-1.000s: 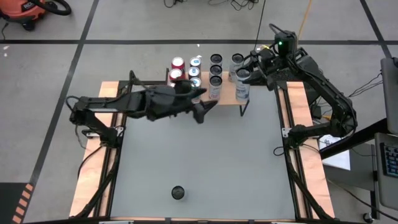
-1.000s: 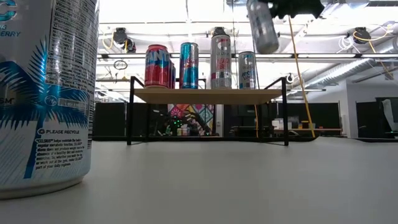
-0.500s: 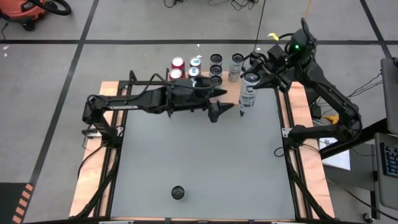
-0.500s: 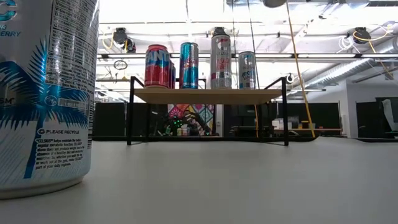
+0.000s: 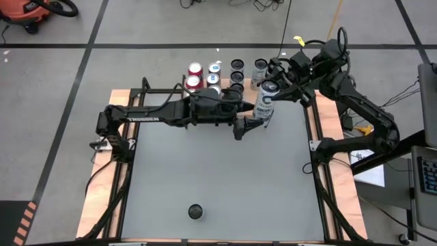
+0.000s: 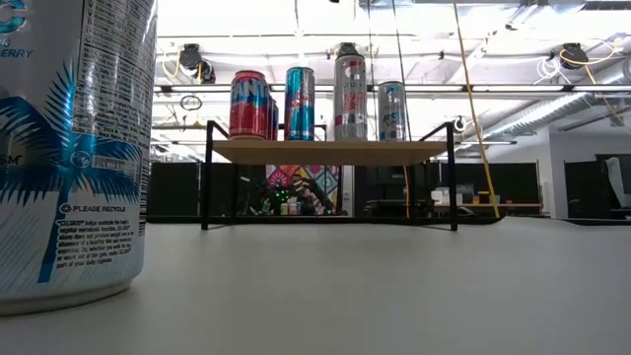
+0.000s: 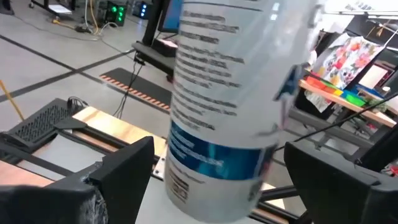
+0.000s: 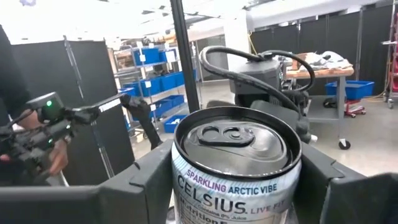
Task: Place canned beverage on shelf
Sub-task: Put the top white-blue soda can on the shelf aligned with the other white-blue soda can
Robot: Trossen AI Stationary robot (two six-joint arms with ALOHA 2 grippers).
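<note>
From above, the right end effector [image 5: 271,87] was clamped on the top of a white can [image 5: 263,108], held up in the air just in front of the shelf [image 5: 247,102]. The can's long side pointed mostly up and down, tipped a little.

The left end effector [image 5: 250,125] was open around its bottom.

From low down, the shelf [image 6: 330,151] held four upright cans in front, with at least one more behind.

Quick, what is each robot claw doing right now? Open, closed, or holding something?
Left claw: open, its fingers either side of the white can's lower end, not gripping.
Right claw: closed on the white can's top, holding it tilted above the table.
</note>
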